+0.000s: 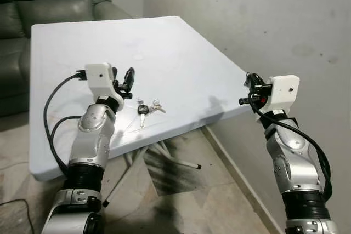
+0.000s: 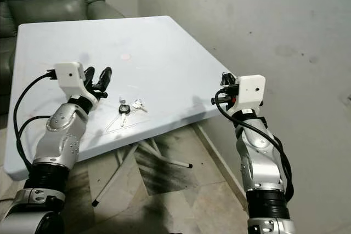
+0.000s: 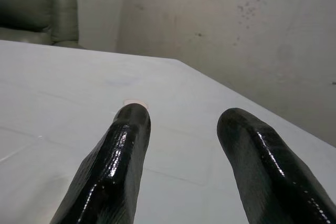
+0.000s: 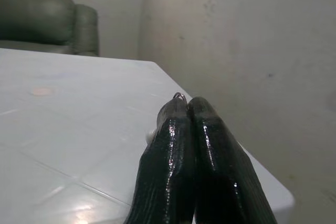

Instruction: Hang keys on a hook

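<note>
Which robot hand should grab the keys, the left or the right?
Probably the left. The left hand hovers open over the table, right beside the keys. The right hand is shut, out past the table's corner.

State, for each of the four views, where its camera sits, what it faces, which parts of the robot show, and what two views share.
Left eye: head, down at the table, keys, both arms.
Right eye: same head, same scene.
Left wrist: along the open left gripper across the table toward the sofa.
Right wrist: along the shut right gripper, something thin between its tips.
Both wrist views share table, sofa and wall.
</note>
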### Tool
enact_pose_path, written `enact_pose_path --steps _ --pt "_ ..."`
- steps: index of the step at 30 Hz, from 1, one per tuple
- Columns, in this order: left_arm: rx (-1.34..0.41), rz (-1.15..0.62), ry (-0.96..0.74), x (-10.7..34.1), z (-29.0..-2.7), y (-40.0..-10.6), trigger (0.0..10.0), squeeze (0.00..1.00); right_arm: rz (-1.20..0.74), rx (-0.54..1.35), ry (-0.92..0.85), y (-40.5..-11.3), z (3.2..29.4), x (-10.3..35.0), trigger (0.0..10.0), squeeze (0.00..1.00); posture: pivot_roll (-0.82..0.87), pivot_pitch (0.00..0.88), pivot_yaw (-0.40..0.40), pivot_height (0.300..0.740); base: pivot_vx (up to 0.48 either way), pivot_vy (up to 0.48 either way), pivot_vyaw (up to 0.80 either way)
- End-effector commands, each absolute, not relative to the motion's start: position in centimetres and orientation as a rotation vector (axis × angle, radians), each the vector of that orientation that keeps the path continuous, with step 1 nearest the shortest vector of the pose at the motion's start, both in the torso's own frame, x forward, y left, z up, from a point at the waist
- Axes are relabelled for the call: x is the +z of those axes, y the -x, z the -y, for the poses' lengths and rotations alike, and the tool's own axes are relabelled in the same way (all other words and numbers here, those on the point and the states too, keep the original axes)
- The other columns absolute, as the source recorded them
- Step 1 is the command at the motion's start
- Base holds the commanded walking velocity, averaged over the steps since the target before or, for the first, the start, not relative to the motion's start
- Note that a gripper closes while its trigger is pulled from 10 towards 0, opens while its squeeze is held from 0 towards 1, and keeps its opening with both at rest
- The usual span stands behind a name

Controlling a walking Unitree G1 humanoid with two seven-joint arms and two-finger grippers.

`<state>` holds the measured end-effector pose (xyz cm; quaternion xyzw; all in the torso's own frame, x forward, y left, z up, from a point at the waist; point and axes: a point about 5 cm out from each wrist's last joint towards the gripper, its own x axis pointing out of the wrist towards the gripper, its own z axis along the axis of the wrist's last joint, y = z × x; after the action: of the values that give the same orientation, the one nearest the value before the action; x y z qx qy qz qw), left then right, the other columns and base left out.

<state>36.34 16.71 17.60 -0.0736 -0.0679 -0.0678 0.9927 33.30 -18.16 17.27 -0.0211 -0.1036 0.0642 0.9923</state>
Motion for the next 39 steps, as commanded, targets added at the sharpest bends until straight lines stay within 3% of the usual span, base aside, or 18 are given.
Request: enact_pose_path --steps 1,39 --pt "-0.159 0.139 0.139 17.73 -16.20 -36.46 10.0 0.00 0.226 0.114 0.055 -33.07 18.58 17.81 10.0 0.00 -0.14 0.000 -0.049 0.724 0.000 0.000 -0.73" --pt "-0.142 0.138 0.117 17.70 -16.24 -36.48 10.0 0.00 0.211 0.091 0.050 -32.96 18.97 17.69 10.0 0.00 -0.13 0.000 -0.057 0.724 0.046 0.000 -0.73"
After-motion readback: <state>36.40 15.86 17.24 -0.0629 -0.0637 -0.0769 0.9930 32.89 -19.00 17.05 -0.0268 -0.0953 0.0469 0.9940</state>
